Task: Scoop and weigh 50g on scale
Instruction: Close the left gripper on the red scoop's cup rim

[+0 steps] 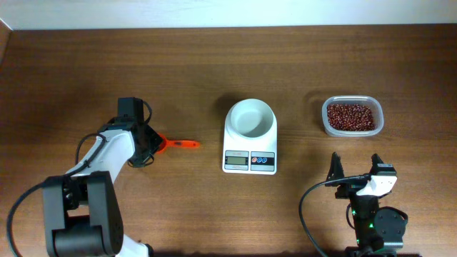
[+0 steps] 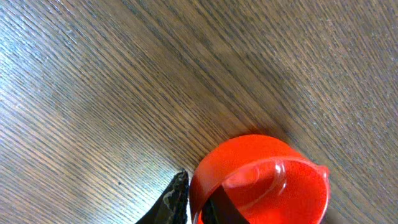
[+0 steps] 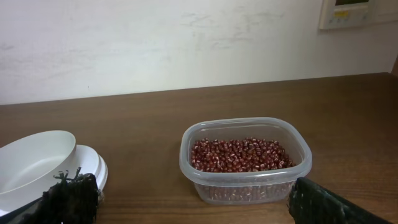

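Observation:
A red scoop [image 1: 178,144] lies on the table left of the scale [image 1: 249,160], its handle pointing right toward it. My left gripper [image 1: 151,143] is at the scoop's cup end. In the left wrist view its jaws stand part open around the wall of the red scoop [image 2: 273,186]: one finger [image 2: 177,194] is outside the cup, the other inside. The scale's white bowl [image 1: 250,118] holds nothing. The beans [image 1: 350,116] fill a clear tub [image 3: 245,180] at the right. My right gripper [image 1: 355,171] hangs open near the front edge, facing the beans [image 3: 239,154].
The scale's bowl [image 3: 31,163] shows at the left of the right wrist view. A pale wall rises behind the table's far edge. Bare brown wood lies between the scale and the tub.

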Robot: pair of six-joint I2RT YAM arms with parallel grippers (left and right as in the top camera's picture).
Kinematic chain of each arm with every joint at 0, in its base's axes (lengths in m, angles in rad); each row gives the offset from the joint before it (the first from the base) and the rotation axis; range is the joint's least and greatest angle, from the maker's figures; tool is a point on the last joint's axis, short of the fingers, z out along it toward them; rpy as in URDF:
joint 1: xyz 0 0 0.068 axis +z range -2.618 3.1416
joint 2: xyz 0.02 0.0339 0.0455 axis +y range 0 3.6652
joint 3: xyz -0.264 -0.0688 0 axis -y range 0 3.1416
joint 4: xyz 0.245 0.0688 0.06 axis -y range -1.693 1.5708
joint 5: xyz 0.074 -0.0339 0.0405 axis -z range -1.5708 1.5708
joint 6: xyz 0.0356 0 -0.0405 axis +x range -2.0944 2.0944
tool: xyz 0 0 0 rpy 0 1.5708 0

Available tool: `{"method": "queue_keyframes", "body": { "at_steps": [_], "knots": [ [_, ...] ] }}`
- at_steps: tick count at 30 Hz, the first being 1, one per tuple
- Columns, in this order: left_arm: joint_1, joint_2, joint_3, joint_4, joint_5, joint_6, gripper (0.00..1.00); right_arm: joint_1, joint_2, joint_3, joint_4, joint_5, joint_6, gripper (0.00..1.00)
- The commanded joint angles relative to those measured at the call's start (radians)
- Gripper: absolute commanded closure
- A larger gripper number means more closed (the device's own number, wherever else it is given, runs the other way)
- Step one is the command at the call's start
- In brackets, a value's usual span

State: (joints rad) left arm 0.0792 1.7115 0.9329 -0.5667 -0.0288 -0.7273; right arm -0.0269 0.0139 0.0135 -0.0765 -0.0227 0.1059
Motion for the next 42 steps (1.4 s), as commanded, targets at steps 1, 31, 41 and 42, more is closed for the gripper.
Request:
{"method": "queue_keyframes", "body": {
  "at_steps": [1,31,41,42],
  "knots": [
    [0.004,0.011,-0.006,0.003,0.007,-0.010,0.76,-0.006,-0.011,-0.008,-0.002,0.009,0.002,0.01],
    [0.004,0.011,-0.011,0.005,0.066,-0.118,0.67,-0.006,-0.011,-0.008,-0.002,0.009,0.002,0.01],
    [0.004,0.011,-0.014,-0.056,0.079,-0.276,0.42,-0.006,-0.011,-0.008,-0.002,0.009,0.002,0.01],
    [0.004,0.011,-0.014,-0.055,0.078,-0.304,0.43,-0.006,-0.011,-0.008,-0.002,0.009,0.002,0.01]
  ]
}}
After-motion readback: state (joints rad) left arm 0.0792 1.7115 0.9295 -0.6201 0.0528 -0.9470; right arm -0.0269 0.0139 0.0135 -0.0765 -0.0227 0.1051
